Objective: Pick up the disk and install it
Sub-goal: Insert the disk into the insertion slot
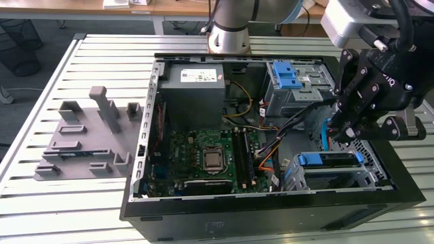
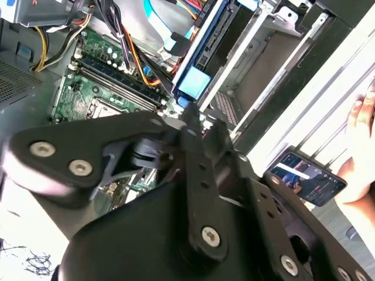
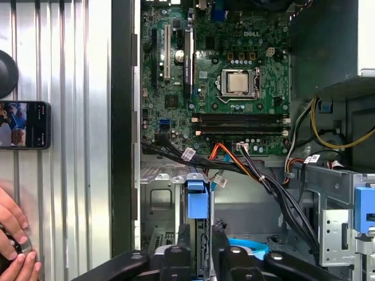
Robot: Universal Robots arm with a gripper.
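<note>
Open desktop computer case (image 1: 271, 203) lying on its side on a slatted metal bench (image 1: 61, 203), motherboard (image 1: 207, 157) facing up. Toward the exterior view's right, near the front of the case, a metal drive cage (image 1: 366, 178).

In the cage's upper slot, standing on edge: the disk (image 1: 334, 159). Seen there as a slim dark-grey strip, bright blue plastic frame along its rim, a broader blue tab at the end turned toward the motherboard. In the first wrist view, the disk (image 3: 197, 202) edge-on, with the blue tab bright and square and a thin dark body behind it running between the cage walls. In the second wrist view, the disk (image 2: 194, 82) with the same pale blue tab and a blue rail stretching away beside silver sheet metal.

Directly above the disk, the black pincer (image 1: 344, 136), aimed down at the cage; in both wrist views (image 3: 201, 231) (image 2: 202, 120) lined up with the disk's upper edge. About a quarter open; cannot tell whether anything is gripped.

Beside the case on the bench, a smartphone (image 3: 23, 124) with a lit screen and a person's hands (image 3: 12, 240). On the exterior view's left, a grey plastic fixture block (image 1: 85, 137).
</note>
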